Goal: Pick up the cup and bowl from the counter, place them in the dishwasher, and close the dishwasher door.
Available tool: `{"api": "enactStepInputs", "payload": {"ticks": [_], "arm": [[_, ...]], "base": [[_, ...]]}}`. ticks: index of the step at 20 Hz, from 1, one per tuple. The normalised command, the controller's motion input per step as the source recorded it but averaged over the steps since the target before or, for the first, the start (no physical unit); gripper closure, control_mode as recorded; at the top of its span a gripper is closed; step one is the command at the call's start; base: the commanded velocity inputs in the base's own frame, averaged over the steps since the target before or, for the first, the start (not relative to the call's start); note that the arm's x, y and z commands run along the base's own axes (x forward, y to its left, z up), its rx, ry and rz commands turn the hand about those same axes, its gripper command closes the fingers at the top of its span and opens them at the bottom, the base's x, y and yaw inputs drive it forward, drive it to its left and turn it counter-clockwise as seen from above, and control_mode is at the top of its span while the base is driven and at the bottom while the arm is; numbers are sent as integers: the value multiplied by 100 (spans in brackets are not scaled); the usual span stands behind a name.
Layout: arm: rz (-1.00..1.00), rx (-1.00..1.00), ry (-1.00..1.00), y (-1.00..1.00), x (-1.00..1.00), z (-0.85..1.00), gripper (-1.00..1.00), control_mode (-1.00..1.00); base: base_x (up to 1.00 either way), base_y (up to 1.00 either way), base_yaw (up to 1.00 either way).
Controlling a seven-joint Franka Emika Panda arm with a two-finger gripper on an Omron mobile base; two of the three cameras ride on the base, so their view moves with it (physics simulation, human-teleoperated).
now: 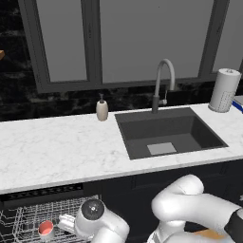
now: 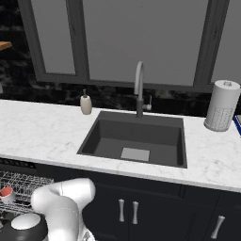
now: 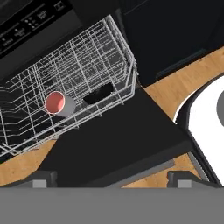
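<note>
Arm folded low by dishwasher (image 1: 28,209) | claw (image 3: 111,177) spread wide, empty, over open dishwasher door (image 3: 113,140) | cup (image 3: 57,103) and bowl (image 3: 98,94) in rack (image 3: 87,65) | counter (image 1: 57,147) above.

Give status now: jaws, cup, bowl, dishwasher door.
Jaws open, empty. Cup and bowl in dishwasher rack. Dishwasher door open, nothing on it.

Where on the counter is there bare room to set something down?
The widest free patch is the counter left of the sink, in front of the soap dispenser. Right of the sink, only a narrow strip remains before the paper towel roll, so that side is crowded.
</note>
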Motion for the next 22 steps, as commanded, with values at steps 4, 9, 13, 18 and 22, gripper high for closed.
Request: {"api": "enactStepInputs", "payload": {"ticks": [4,9,13,18,22], "arm": [[22,5,-14,23,-70,6,-100,-100],[27,1,-2,37,-31,23,-100,-100],[29,-7,0,49,-31,43,-100,-100],[24,-17,-1,43,-39,35,-100,-100],[22,-24,-4,12,-47,6,-100,-100]], "base": [[0,0,0],[0,0,0],[0,0,0],[0,0,0],[0,0,0]]}}
